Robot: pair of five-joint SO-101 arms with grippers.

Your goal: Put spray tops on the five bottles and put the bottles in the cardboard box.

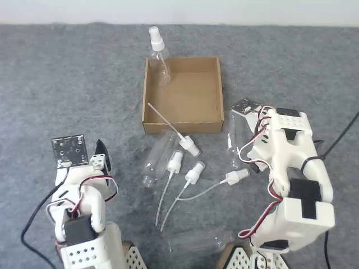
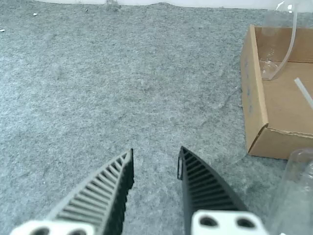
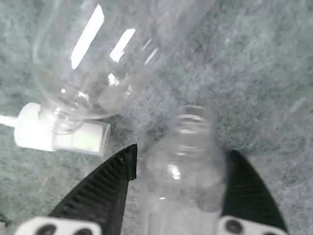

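Bottles clear glossy plastic; spray tops smooth white plastic; cardboard box matt; table cover fuzzy grey felt.

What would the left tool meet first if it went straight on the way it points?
Probably only the grey felt mat: the open left tool points across a bare stretch of it. The brown cardboard box lies beside that line, though depth is unclear.

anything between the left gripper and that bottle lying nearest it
Nothing visible. The left gripper, fingers open, has only bare grey mat between it and the lying bottle. The loose spray tops lie on the bottle's far side.
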